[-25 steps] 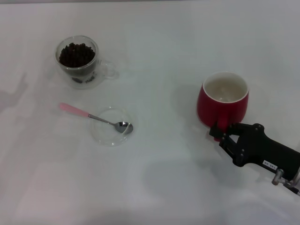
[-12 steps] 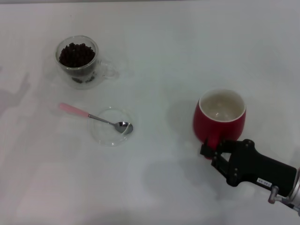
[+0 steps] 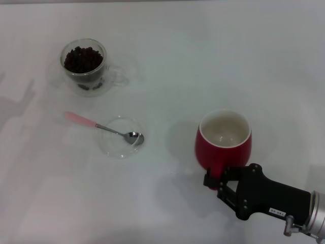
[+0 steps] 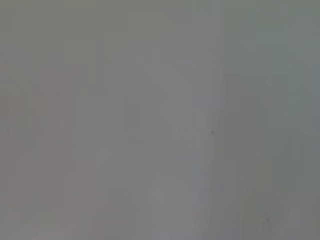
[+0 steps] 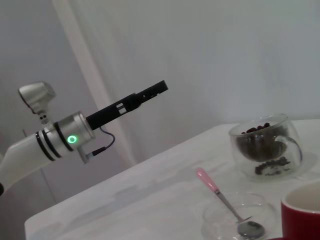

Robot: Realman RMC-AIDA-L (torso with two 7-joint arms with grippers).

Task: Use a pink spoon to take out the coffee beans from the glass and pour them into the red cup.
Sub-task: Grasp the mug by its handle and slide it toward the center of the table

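Observation:
The red cup (image 3: 223, 147) stands at the near right of the white table, its creamy inside empty. My right gripper (image 3: 215, 181) is shut on its handle at the cup's near side. The glass (image 3: 84, 68) with coffee beans (image 3: 82, 58) stands at the far left. The pink spoon (image 3: 101, 127) lies with its bowl in a shallow clear dish (image 3: 114, 146). The right wrist view shows the glass (image 5: 265, 145), the spoon (image 5: 220, 197), the cup's rim (image 5: 302, 215) and my left gripper (image 5: 152, 91) raised off the table's left side.
The white table (image 3: 167, 61) lies bare between the glass and the cup. The left wrist view shows only plain grey. A pale wall and curtain stand behind the left arm (image 5: 45, 142).
My right gripper has moved the red cup to the left and nearer to me. The glass, spoon and dish have not moved.

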